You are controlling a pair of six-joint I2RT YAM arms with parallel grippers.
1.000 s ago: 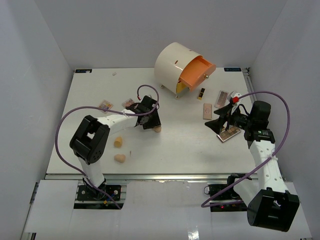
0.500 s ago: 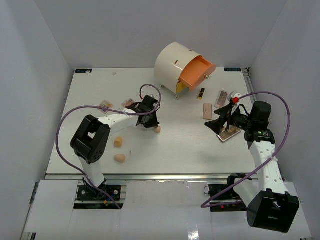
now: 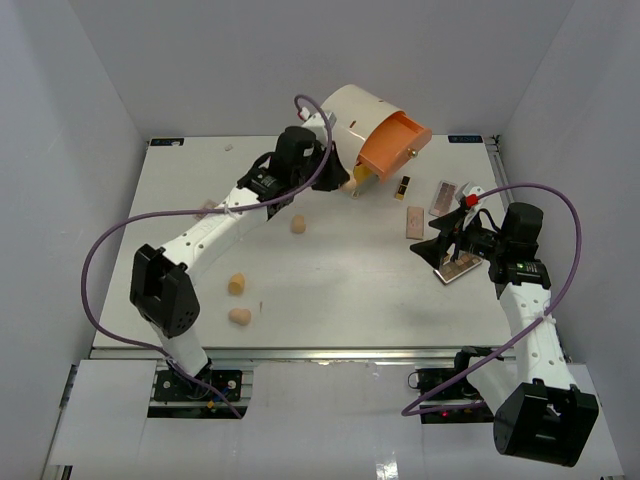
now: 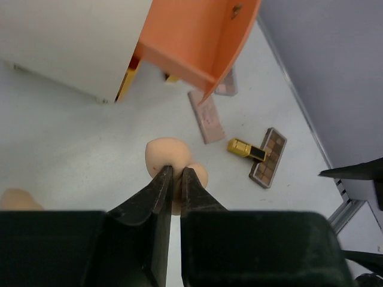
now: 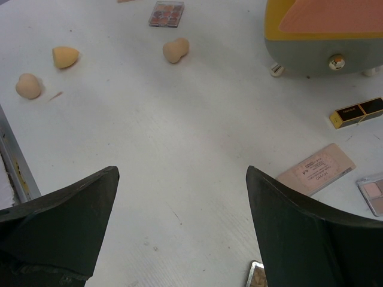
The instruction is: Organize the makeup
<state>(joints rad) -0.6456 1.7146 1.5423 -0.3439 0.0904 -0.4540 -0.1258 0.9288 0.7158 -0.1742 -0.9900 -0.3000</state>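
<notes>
My left gripper [image 4: 176,169] is shut on a peach sponge [image 4: 167,152], squeezing it, held in the air just in front of the open orange drawer [image 4: 191,42]. From above, this gripper [image 3: 338,180] is at the foot of the cream round box [image 3: 335,120]. Three more sponges lie on the table [image 3: 297,224] [image 3: 236,284] [image 3: 240,316]. A black-and-gold lipstick [image 3: 402,187] and two palettes [image 3: 443,196] [image 3: 416,222] lie right of the box. My right gripper [image 5: 182,170] stands open over bare table, beside a palette [image 3: 458,270].
Another palette [image 3: 210,210] lies at the left behind my left arm. The orange drawer [image 3: 393,143] juts out toward the right front of the box. White walls close the table on three sides. A rail runs along the near edge [image 3: 300,350].
My left jaws closed on a sponge, then the arm rose and swung from the table's middle to the drawer box. A sponge lies where the arm was. The right arm stayed still.
</notes>
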